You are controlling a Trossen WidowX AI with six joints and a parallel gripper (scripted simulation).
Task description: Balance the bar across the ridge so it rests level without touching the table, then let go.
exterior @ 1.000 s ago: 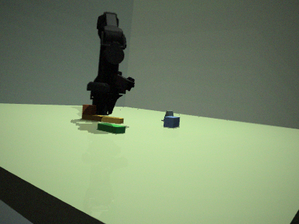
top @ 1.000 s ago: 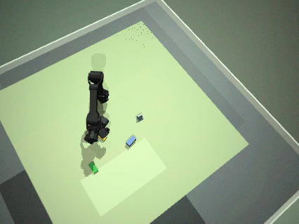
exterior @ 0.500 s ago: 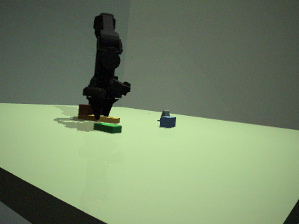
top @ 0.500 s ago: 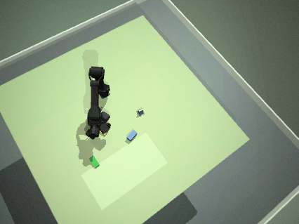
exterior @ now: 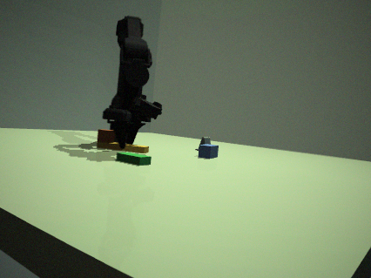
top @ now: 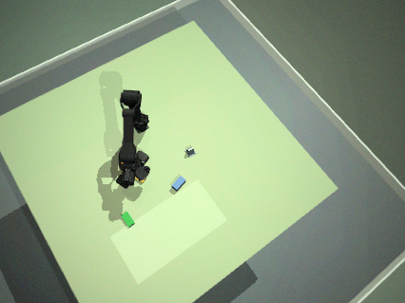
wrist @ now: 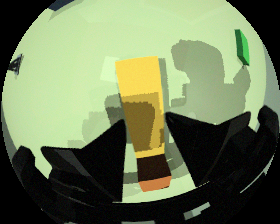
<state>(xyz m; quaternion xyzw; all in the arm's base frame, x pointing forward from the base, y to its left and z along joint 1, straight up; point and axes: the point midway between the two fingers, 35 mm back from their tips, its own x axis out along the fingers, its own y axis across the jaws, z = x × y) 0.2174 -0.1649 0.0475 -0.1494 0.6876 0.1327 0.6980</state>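
Two fingers: partly closed, one on each long side of the yellow bar, tips right beside it; whether they press on it, I cannot tell.
Gripper: low over the yellow bar, pointing down.
Yellow bar: under the gripper and away from the ridge, with the gripper's shadow across part of its top; contact with the table is unclear.
Orange block: at one end of the yellow bar, rising above it; whether joined, I cannot tell.
Ridge: small and grey, well apart from the yellow bar, nothing across it.
Blue block: on the table, nearer the yellow bar than the ridge is.
Green block: lying flat, apart from the yellow bar.
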